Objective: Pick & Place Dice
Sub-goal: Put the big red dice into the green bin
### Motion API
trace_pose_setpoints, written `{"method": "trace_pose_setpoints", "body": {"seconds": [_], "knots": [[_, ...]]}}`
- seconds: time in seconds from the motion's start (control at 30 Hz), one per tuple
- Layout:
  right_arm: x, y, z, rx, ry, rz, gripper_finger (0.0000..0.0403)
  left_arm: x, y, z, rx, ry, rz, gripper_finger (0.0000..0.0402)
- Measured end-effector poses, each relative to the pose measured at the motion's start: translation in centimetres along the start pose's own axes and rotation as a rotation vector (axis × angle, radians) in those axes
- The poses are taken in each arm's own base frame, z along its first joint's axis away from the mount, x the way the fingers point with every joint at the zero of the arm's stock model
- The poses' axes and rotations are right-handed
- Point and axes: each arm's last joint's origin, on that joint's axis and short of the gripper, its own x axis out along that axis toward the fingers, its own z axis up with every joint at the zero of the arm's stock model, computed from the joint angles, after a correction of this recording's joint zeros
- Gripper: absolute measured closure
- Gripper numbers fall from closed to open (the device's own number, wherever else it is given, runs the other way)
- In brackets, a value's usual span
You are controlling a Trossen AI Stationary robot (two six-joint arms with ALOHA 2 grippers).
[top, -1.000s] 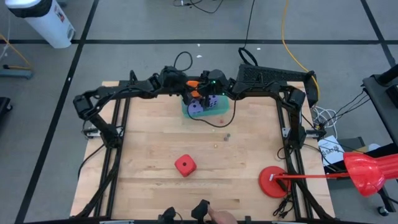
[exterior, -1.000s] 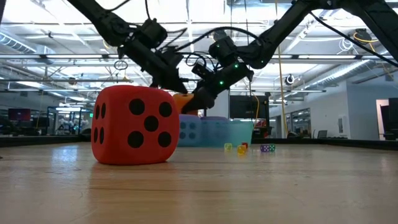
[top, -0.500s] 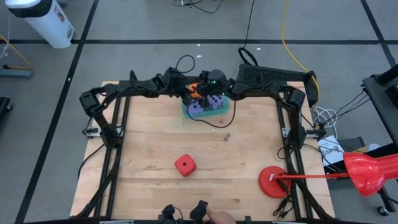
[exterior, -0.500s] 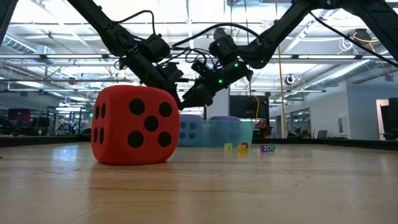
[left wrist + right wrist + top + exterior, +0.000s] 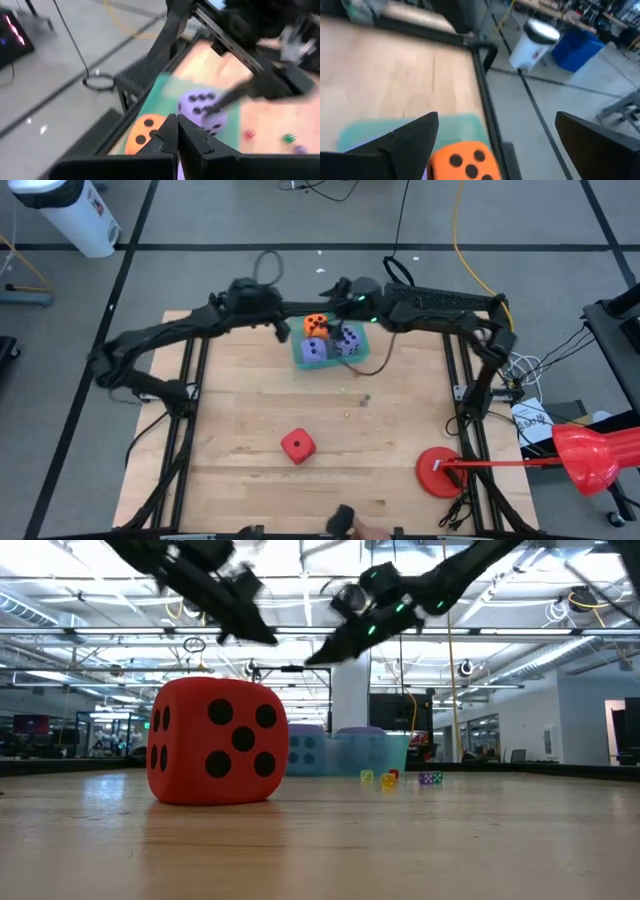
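- Red die (image 5: 297, 445) sits alone on the open wooden surface (image 5: 240, 430), well clear of every edge.
- Teal tray (image 5: 331, 356) near the far edge holds two purple dice (image 5: 313, 351) and the orange die (image 5: 316, 326).
- Left gripper (image 5: 280, 329): jaws closed, empty, beside the tray.
- Right gripper (image 5: 335, 288): jaws wide open, empty, above it.

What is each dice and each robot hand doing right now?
orange die: in the green bin, nobody holding it.
two purple dice: in the same bin.
red die: alone on the table, untouched.
left gripper: shut, empty, beside the bin.
right gripper: open, empty, above the bin.
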Motion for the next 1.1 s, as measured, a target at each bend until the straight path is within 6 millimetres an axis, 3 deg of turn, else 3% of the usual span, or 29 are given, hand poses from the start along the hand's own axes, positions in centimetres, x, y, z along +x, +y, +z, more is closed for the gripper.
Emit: {"method": "trace_pose_setpoints", "body": {"seconds": [0.1,0.2,0.33,0.43,0.63,0.77,0.9,1.1], "knots": [[-3.8,-1.3,1.8,0.097,-0.077,0.064,0.0042,-3.6,-1.1,-0.2,0.015,-0.072,-0.036,0.0399],[-7.9,-2.1,2.9,0.197,-0.156,0.142,0.0086,-6.6,-2.0,-1.9,0.004,-0.111,-0.106,0.0399],[-13.4,-2.2,3.5,0.300,-0.261,0.205,0.0157,-9.1,-2.8,-5.1,-0.043,-0.183,-0.148,0.0400],[-16.3,-1.0,2.9,0.342,-0.284,0.193,0.0214,-9.9,-3.3,-7.2,-0.072,-0.255,-0.176,0.0399],[-19.8,2.4,-0.5,0.417,-0.329,0.195,0.0323,-10.1,-3.7,-9.5,-0.090,-0.276,-0.191,0.0397],[-20.9,4.8,-3.7,0.490,-0.354,0.205,0.0384,-9.9,-4.0,-10.4,-0.036,-0.257,-0.168,0.0398],[-21.7,6.6,-5.9,0.553,-0.364,0.231,0.0394,-9.9,-4.0,-10.4,-0.035,-0.264,-0.151,0.0398],[-23.0,8.4,-5.8,0.572,-0.380,0.321,0.0401,-10.4,-4.0,-10.1,-0.002,-0.295,-0.148,0.0389]]}}
